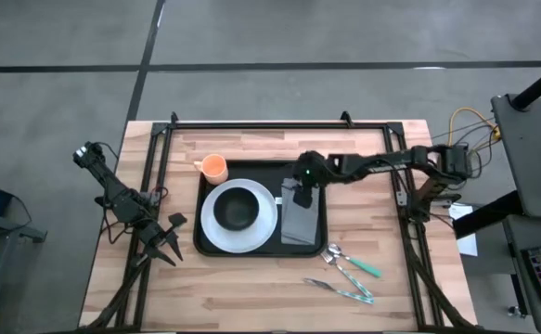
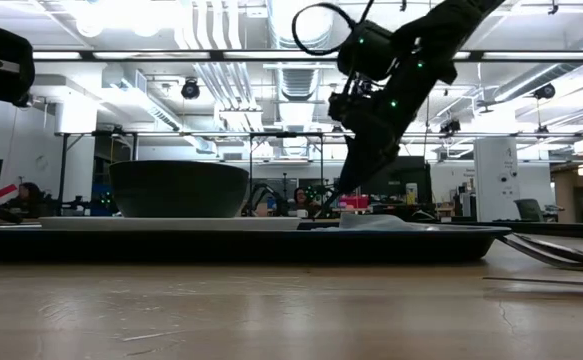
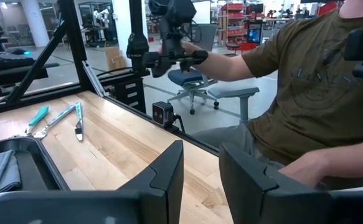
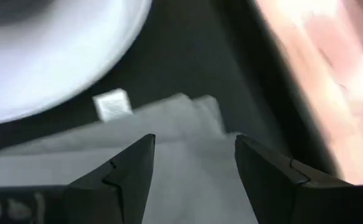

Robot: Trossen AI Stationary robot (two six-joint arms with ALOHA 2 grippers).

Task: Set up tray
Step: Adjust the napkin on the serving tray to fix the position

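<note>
Right gripper hangs spread-fingered over the folded grey cloth napkin on the large flat black rectangular tray mid-table; we fear fingers snagging and bunching the napkin

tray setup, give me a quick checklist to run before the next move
1. Tray flat on the table: ok.
2. Plate with bowl inside tray: ok.
3. Grey napkin in tray, right of plate: ok.
4. Right gripper open above napkin, holding nothing: ok.
5. Cutlery on tray: not ok, lying on table.
6. Orange cup on tray: cannot tell, at tray's far-left corner.
7. Left gripper open, parked at table's left edge: ok.
</note>
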